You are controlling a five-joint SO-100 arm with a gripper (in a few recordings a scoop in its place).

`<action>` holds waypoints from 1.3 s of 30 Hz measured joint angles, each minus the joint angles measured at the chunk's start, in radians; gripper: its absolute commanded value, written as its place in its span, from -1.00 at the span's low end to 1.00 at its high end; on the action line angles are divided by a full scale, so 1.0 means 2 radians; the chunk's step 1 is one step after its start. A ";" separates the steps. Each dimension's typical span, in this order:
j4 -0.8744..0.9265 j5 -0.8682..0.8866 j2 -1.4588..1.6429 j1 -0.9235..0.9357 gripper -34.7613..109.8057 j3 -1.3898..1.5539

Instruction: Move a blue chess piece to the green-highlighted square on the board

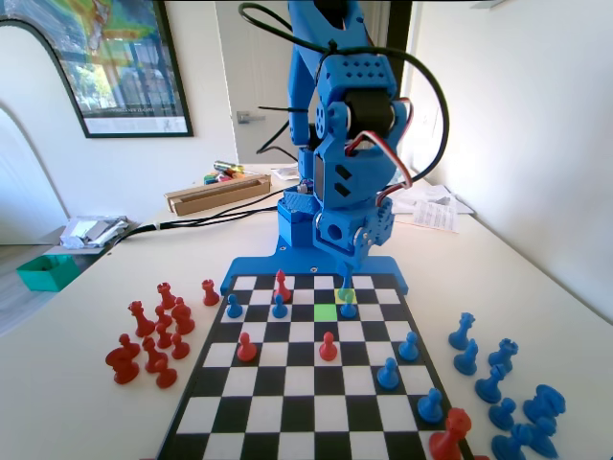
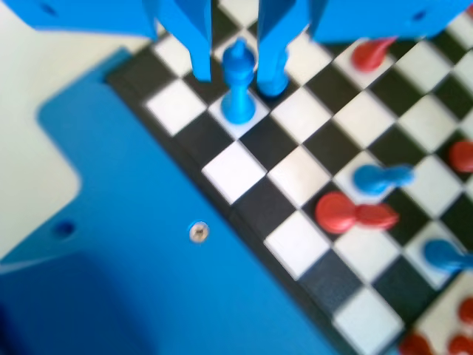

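The gripper [image 2: 235,74] hangs low over the board [image 1: 316,383] near its far, blue-rimmed edge in the fixed view, jaws spread with the blue chess piece [image 2: 239,83] upright between them; contact cannot be told. The piece stands on a white square by that rim, just right of the green-highlighted square [image 1: 326,312] in the fixed view.
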 measured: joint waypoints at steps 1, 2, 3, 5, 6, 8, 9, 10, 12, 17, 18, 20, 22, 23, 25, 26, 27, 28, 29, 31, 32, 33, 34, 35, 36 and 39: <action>-0.005 0.000 0.000 0.000 -0.35 0.002; -0.012 0.000 0.000 0.001 -0.35 0.002; -0.012 0.000 0.000 0.001 -0.35 0.002; -0.015 0.000 -0.002 0.000 -0.35 0.002; -0.021 0.000 -0.002 0.000 -0.35 0.002; -0.021 0.000 -0.002 0.000 -0.35 0.002; -0.020 0.000 -0.002 0.000 -0.36 0.002; -0.024 0.000 -0.002 0.001 -0.36 0.002; -0.030 0.000 -0.002 0.001 -0.36 0.002; -0.026 0.000 -0.002 0.000 -0.37 0.009; -0.031 0.000 -0.002 0.001 -0.37 0.009; -0.038 0.000 -0.007 0.001 -0.37 0.009; -0.038 -0.002 -0.008 0.000 -0.37 0.013; -0.038 -0.005 -0.009 0.000 -0.37 0.016; -0.039 -0.007 -0.009 0.004 -0.38 0.018; -0.047 -0.007 -0.009 0.005 -0.38 0.018; -0.047 -0.007 -0.009 0.005 -0.40 0.018; -0.047 -0.008 -0.009 0.005 -0.42 0.018; -0.046 -0.008 -0.009 0.005 -0.44 0.018; -0.046 -0.008 -0.009 0.004 -0.48 0.018; -0.046 -0.010 -0.009 0.004 -0.49 0.018; -0.046 -0.013 -0.009 0.005 -0.50 0.018; -0.046 -0.015 -0.009 0.005 -0.51 0.018; -0.046 -0.016 -0.009 0.006 -0.51 0.018; -0.046 -0.018 -0.009 0.006 -0.51 0.018; -0.044 -0.017 -0.009 0.006 -0.51 0.018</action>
